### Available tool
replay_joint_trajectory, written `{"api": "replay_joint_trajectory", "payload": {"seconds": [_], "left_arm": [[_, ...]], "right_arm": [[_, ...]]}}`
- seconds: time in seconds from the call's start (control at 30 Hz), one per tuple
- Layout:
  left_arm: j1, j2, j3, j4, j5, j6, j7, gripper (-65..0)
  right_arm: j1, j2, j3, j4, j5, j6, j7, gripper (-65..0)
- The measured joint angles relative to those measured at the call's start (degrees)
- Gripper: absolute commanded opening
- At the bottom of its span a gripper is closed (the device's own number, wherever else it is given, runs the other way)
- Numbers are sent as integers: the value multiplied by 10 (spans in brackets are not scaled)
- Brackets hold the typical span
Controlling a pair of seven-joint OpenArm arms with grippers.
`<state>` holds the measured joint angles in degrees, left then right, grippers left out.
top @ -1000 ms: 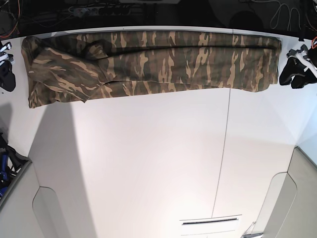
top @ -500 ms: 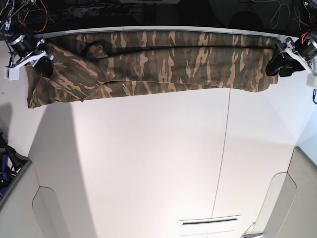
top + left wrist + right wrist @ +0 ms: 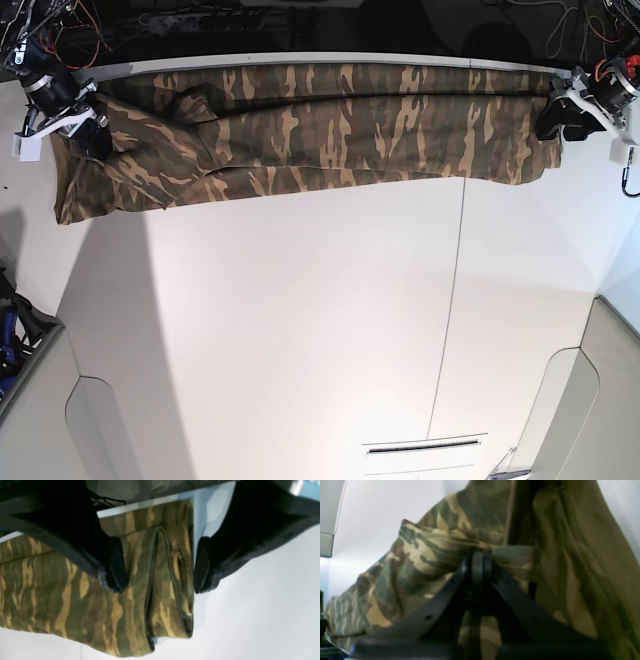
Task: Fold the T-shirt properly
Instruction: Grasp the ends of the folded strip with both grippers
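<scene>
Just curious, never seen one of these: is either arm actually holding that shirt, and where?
The right gripper is shut on a bunched fold at one end of the shirt. The left gripper stands open around the other end, holding nothing.

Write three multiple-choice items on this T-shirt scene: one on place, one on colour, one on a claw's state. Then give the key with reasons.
1. Where on the table does the T-shirt lie?
A. along the far edge
B. at the centre
C. along the near edge

2. What is the T-shirt's print?
A. blue stripes
B. green, brown and tan camouflage
C. plain white

3. How does the left claw stand?
A. shut on cloth
B. open astride the shirt's end
C. out of sight

Key: 1 A, the base view shows it stretched along the far edge. 2 B, every view shows camouflage. 3 B, both pads stand apart with cloth between.
</scene>
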<state>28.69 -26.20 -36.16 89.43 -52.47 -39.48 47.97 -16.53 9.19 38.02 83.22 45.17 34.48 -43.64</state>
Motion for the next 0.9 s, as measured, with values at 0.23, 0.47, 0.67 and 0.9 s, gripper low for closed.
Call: {"api": "replay_joint_trajectory", "payload": {"seconds": [0.23, 0.47, 0.67, 0.9], "left_arm": [[0, 0, 0, -20, 14, 0, -1, -201], [-2, -5, 40, -20, 10, 0, -5, -201], [-5, -6, 113, -17, -6, -5, -21, -202], [-6, -6, 126, -17, -7, -9, -35, -276]], "right_arm": [[0, 0, 0, 0, 9, -2, -6, -650], [0, 0, 0, 0, 14, -2, -9, -650], [0, 0, 0, -1, 35, -4, -27, -650], [0, 0, 0, -1, 35, -4, -27, -650]]}}
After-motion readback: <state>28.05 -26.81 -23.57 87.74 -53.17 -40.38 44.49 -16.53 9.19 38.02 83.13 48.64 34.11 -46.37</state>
